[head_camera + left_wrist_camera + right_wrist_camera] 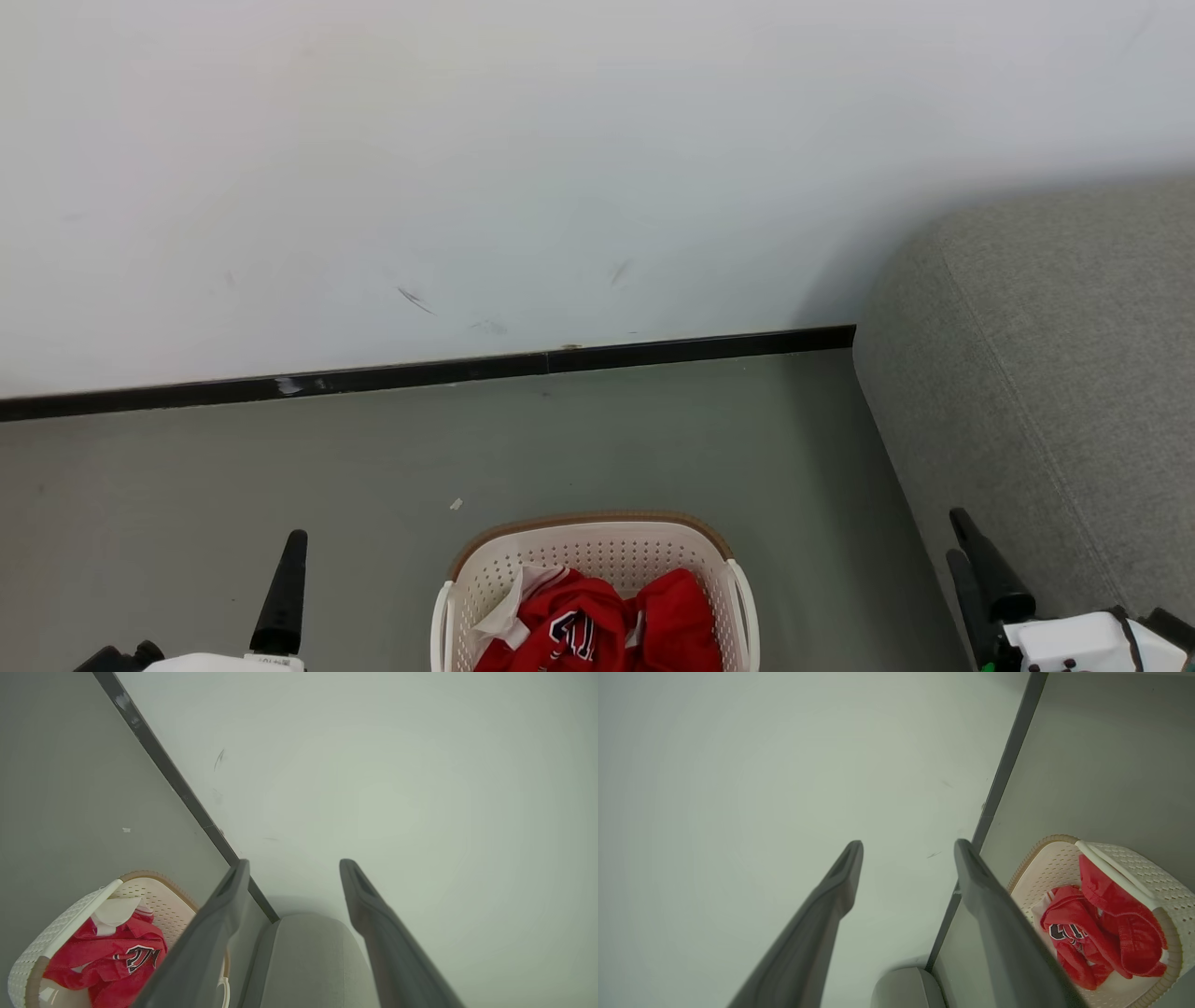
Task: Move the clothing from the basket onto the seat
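Both of my grippers are empty. The left gripper (295, 864) has its two fingers spread wide with nothing between them. The right gripper (909, 843) stands just as wide and also holds nothing. Both point forward toward the pale wall (467, 140), away from the work.

The clothing (597, 623) lies in the basket (597, 544), which stands on the grey floor (280, 467) low in the head view, between my two arms. The seat (1055, 373) is on my right, near the basket but apart from it, and the part I can see carries nothing.

Inside the basket is a rumpled red heap. One piece has dark numerals and a white panel turned up toward my left. A plainer red piece is bunched beside it on my right, against the wall by the handle. I cannot tell how many pieces lie underneath.

I judge the cloth to be light, limp and a little slick, so it will hang and trail once lifted. The best hold looks like a full pinch on a raised fold at the top of the heap. The pieces overlap, so one may drag another. A trailing hem could catch the perforated wall and tip the light basket.
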Robot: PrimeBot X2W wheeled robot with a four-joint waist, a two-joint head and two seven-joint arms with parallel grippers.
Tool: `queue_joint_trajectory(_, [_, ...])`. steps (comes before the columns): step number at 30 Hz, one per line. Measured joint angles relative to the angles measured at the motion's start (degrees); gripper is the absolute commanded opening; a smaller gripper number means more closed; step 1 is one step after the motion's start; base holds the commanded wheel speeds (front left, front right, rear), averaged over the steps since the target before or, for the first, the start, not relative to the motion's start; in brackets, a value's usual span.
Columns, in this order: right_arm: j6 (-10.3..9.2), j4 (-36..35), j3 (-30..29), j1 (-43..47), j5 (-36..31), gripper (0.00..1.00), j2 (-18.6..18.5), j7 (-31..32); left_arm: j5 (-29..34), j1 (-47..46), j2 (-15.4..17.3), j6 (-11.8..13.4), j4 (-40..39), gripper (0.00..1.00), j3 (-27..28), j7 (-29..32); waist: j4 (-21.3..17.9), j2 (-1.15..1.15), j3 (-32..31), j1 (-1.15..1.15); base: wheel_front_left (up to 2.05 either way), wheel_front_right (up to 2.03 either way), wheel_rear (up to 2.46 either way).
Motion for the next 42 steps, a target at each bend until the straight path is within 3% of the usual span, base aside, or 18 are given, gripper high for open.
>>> queue_joint_trajectory(12, [0.00, -0.75, 0.80, -0.01, -10.55, 1.00, -0.20, -1.97, 12.07, -0.04, 0.41, 1.21, -2.26, 1.00, -2.60, -2.13, 0.21, 0.00, -0.71, 0.54, 0.00, 0.00, 0.00])
queue_joint_trajectory(21, [0.00, -1.19, 1.65, -0.01, -20.89, 1.00, -0.12, -3.80, 24.16, -0.04, 1.41, 3.52, -3.53, 1.00, -5.71, -4.30, 0.29, 0.00, -1.16, 0.65, 0.00, 0.00, 0.00])
queue_joint_trajectory(42, [0.01, -1.26, 3.88, -0.04, -45.08, 1.00, 0.01, -7.50, 44.76, 0.05, 1.76, 9.57, -3.68, 1.00, -10.46, -8.56, 0.54, 0.00, -0.64, -0.21, 0.00, 0.00, 0.00])
